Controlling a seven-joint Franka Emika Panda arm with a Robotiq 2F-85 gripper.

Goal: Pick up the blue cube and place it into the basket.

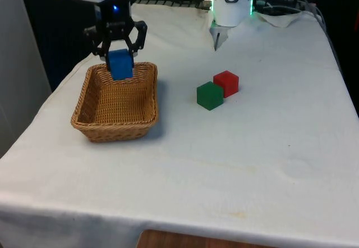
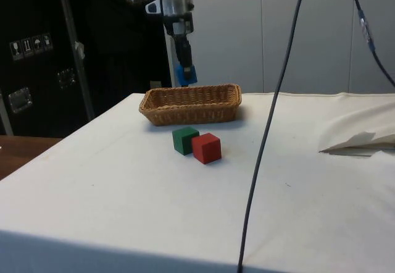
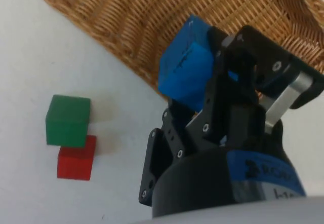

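The small green cube (image 1: 210, 96) touches the red cube (image 1: 226, 83) at its eight o'clock. At nine o'clock, the black two-finger gripper (image 1: 119, 58), clamped on the blue cube (image 1: 120, 64), hangs over the woven wicker basket (image 1: 95, 124), probably for release.

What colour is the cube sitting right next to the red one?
Green. The green cube touches the red cube on the cloth; the front view shows it best.

Counter (image 1: 252, 164) covered by a white cloth. A wicker basket (image 1: 115, 103) rests directly on it toward the front view's left. A green cube (image 1: 210, 96) and a red cube (image 1: 226, 83) sit touching each other, well apart from the basket.
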